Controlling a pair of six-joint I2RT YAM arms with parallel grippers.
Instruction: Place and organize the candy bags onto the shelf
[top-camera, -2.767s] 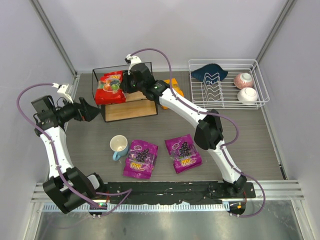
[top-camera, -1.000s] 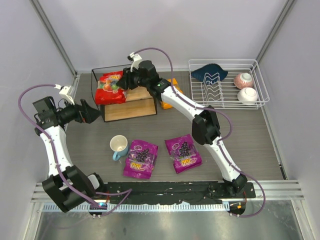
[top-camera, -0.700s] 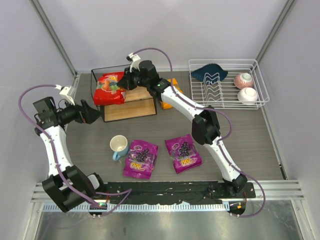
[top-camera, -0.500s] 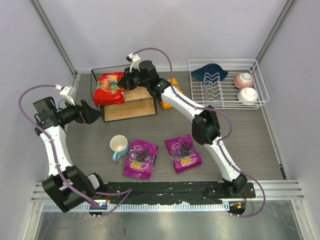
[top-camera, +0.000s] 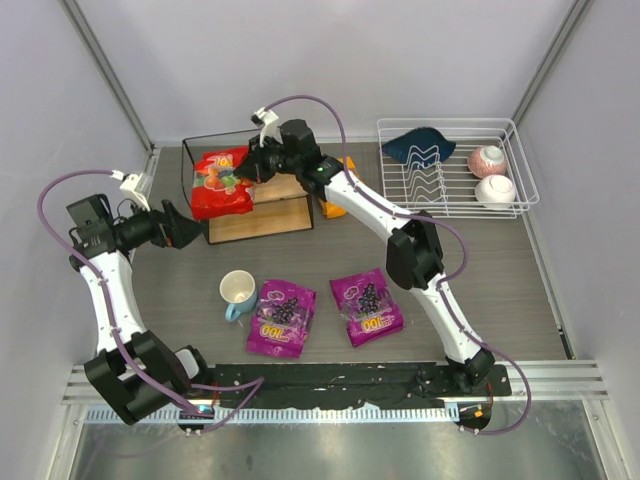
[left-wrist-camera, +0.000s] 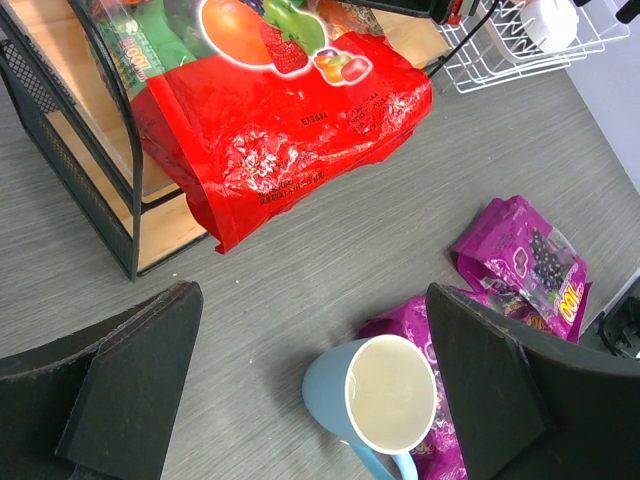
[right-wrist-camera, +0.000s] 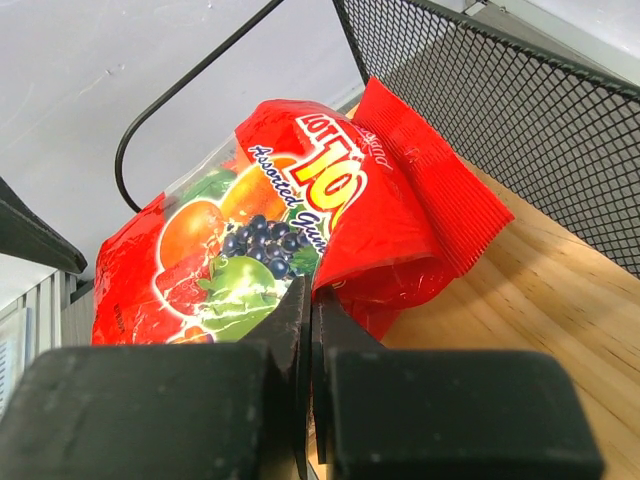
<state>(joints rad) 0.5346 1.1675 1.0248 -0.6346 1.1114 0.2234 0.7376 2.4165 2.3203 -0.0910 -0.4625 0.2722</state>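
Note:
The red candy bag (top-camera: 222, 183) lies tilted on the top board of the shelf (top-camera: 262, 222) and overhangs its front edge. My right gripper (top-camera: 250, 168) is shut on the bag's right edge; in the right wrist view the jaws (right-wrist-camera: 310, 300) pinch the red plastic (right-wrist-camera: 270, 225) above the wooden board (right-wrist-camera: 520, 300). My left gripper (top-camera: 192, 232) is open and empty just left of the shelf. Its wrist view shows the red bag (left-wrist-camera: 290, 110) and the shelf frame (left-wrist-camera: 100, 170). Two purple bags (top-camera: 282, 317) (top-camera: 367, 305) lie flat at the front. The orange-yellow bag (top-camera: 332, 207) sits right of the shelf, mostly hidden by my right arm.
A blue mug (top-camera: 238, 290) stands beside the left purple bag, below my left gripper (left-wrist-camera: 310, 292) in its wrist view. A white wire dish rack (top-camera: 455, 185) at the back right holds two bowls (top-camera: 487, 160) and a dark blue cloth (top-camera: 418, 145).
The red bag has shifted forward on the top board and now tilts over its front edge, with my right gripper still on it. The left arm has barely moved.

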